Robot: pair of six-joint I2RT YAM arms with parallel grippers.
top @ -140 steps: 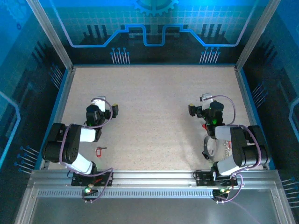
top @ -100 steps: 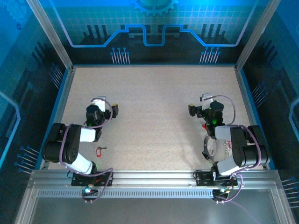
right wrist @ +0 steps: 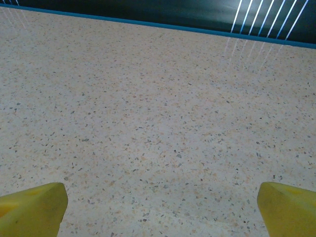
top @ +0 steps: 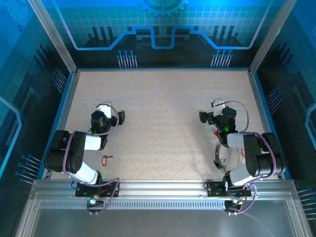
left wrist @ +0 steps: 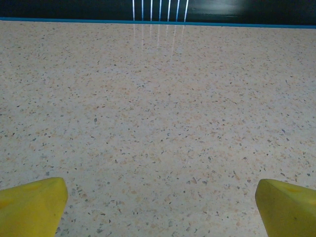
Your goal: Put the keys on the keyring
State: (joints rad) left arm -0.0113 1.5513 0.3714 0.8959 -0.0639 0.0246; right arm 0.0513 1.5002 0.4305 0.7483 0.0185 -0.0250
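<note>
1. Speckled beige worktop [top: 163, 103] sits inside your blue-lit enclosure.
2. Your left tool [left wrist: 160, 207] and right tool [right wrist: 160, 207] both have their yellow fingers spread wide over bare surface.
3. You'll find the keyring [top: 218, 157] just beside the right arm, and a red-tagged key [top: 104, 159] near the left arm's base.

We have wide bare table [top: 163, 113] between the left arm [top: 74, 155] and the right arm [top: 256, 158]. A red key [top: 104, 160] lies by the left one, the keyring [top: 218, 158] by the right.

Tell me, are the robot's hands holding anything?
Nothing. The left hand and right hand are open over the table; a key and the keyring lie on it.
</note>
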